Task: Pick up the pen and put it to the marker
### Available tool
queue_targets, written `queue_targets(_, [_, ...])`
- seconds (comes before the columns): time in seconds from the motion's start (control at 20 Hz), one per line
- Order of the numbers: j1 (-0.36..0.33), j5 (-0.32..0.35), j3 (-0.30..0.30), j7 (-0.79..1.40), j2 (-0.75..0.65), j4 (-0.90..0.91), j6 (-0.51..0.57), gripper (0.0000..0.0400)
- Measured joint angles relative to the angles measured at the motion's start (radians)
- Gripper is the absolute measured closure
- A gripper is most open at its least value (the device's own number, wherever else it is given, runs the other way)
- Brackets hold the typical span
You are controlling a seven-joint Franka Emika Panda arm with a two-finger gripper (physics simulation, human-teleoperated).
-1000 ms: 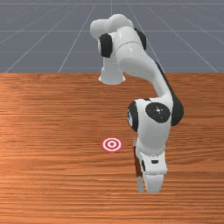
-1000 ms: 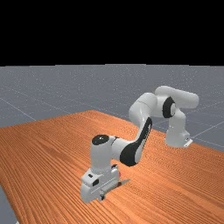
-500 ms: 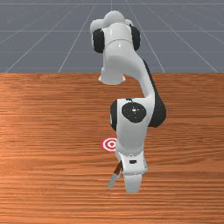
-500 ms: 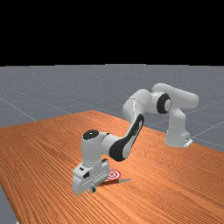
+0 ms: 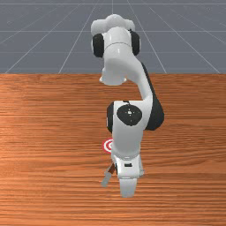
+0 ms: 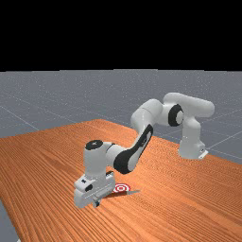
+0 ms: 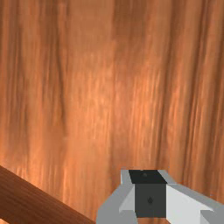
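We are keeping our claw (image 5: 127, 186) closed, its two fingertips meeting with nothing showing between them, while our hand is hanging low, below and to the right of the red-and-white marker (image 5: 107, 145) in the front view. The pen (image 5: 106, 178) is lying outside our grip, its grey end sitting below the marker there. In the far view its brown shaft is running just beside the marker, and its thin grey tip (image 6: 134, 192) is pointing past it rightward.
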Motion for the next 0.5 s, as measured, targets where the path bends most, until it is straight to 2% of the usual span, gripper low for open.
queue_targets(0.15, [0.000,0.000,0.000,0.000,0.001,0.000,0.000,0.0400])
queue_targets(0.2, [-0.003,-0.001,0.000,0.000,-0.026,-0.056,0.047,0.0399])
queue_targets(0.25, [-0.010,-0.006,0.006,-0.050,-0.008,-0.017,0.011,0.0400])
queue_targets(0.5, [-0.055,-0.007,0.006,-0.113,-0.014,-0.029,0.019,0.0400])
